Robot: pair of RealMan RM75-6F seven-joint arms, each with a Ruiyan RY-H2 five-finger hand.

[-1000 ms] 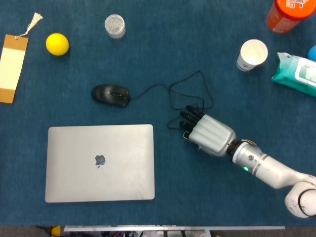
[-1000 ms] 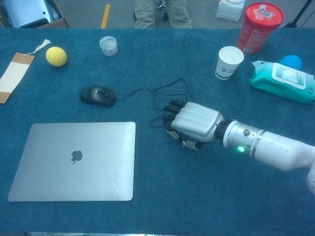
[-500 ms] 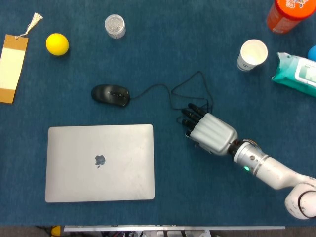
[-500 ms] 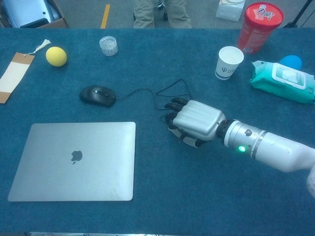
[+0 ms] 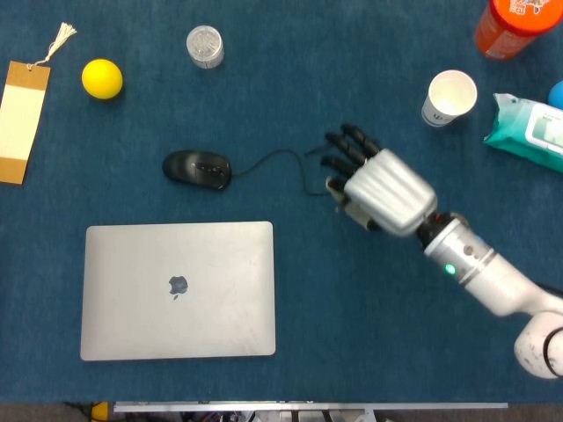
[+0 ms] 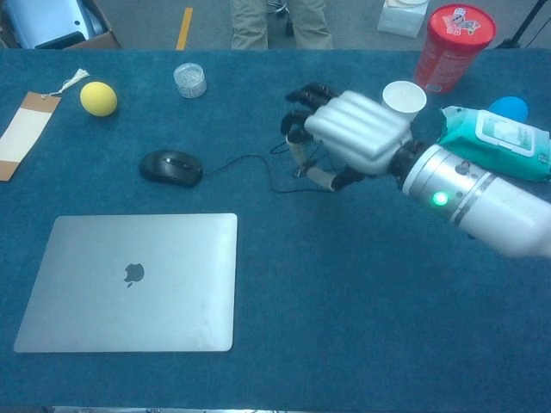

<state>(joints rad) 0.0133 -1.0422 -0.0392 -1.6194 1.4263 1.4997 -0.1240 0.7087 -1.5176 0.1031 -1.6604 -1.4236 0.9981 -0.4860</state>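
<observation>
Head view: the right hand [image 5: 380, 189] hung over the tabletop [image 5: 352, 352], fingers half-curled and pointing toward the mouse [image 5: 197, 168]. The cable [image 5: 268, 158] ran from the mouse straight in under those fingers. Whether it was pinched there, the view did not show. The mouse sat just above the laptop [image 5: 179, 289], well left of the hand.

Chest view: the hand [image 6: 349, 133] stood clear above the cloth, and the cable [image 6: 250, 158] snaked right up to the thumb. The grip was again hidden, so I cannot tell.

The risks, as I judged them: if the cable was caught, any further pull would likely drag the mouse [image 6: 171, 167] across the tabletop. A loose hold could let the cable slip free. The cup [image 6: 402, 96] stood just behind the knuckles, so a backward swing might tip it.
</observation>
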